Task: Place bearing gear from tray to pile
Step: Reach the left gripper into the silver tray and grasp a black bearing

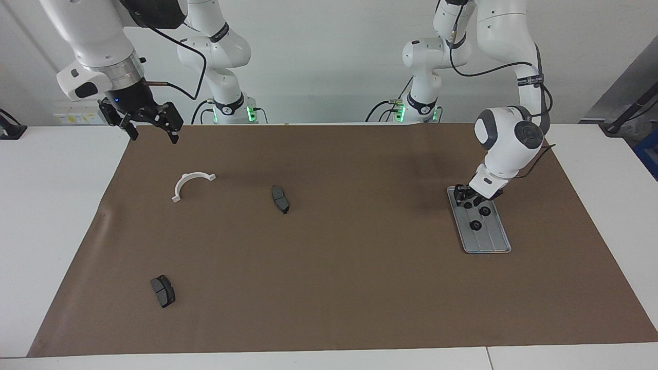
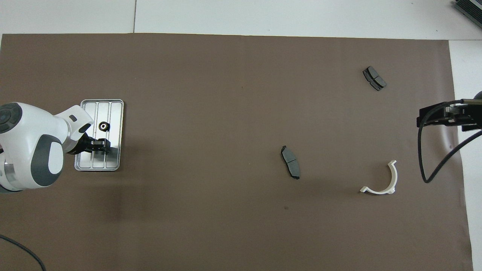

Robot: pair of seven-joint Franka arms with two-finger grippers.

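The left gripper (image 1: pixel 469 199) is seen low over the end of the tray (image 1: pixel 493 241) nearest the robots, with its fingers partly drawn in around a small black bearing gear (image 1: pixel 468 203); whether the gear is actually clamped cannot be told. Two more gears (image 1: pixel 483 210) (image 1: pixel 476 225) are seen lying on the tray, farther from the robots than the gripper. The tray's long axis is laid roughly away from the robots. The pile, marked by the white bracket (image 1: pixel 191 184) and two brake pads (image 1: pixel 280 199) (image 1: pixel 163 291), is spread well apart from the tray, toward the right arm's end of the tabletop. The right gripper (image 1: pixel 152 126) is held waiting, fingers spread, above the mat's edge near the bracket. A long carry sideways from the tray is judged to be called for.
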